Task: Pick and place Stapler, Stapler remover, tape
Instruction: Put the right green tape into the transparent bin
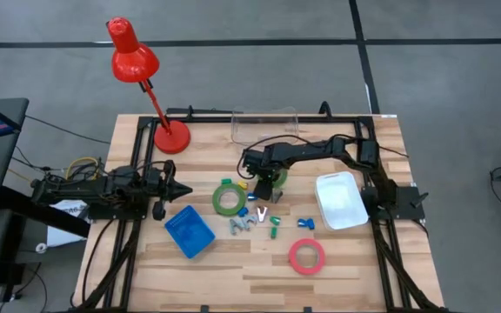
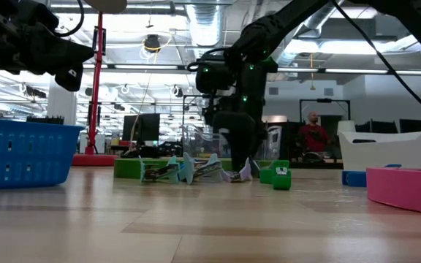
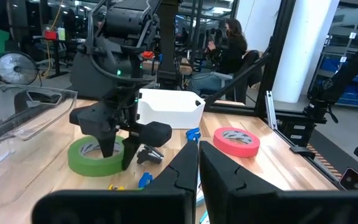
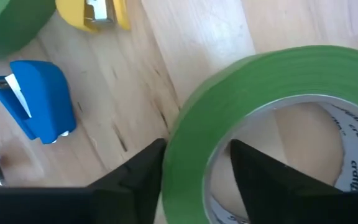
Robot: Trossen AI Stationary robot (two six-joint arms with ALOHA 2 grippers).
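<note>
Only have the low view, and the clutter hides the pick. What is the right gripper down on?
Observer: The right gripper is at the wall of a flat green tape ring. Its wrist view shows this.
Operator: Is there a second green ring?
Observer: Yes, another flat green tape ring lies beside it, toward the left arm.
Operator: Left gripper?
Observer: The left gripper is shut and empty, left of the small coloured pieces.
</note>
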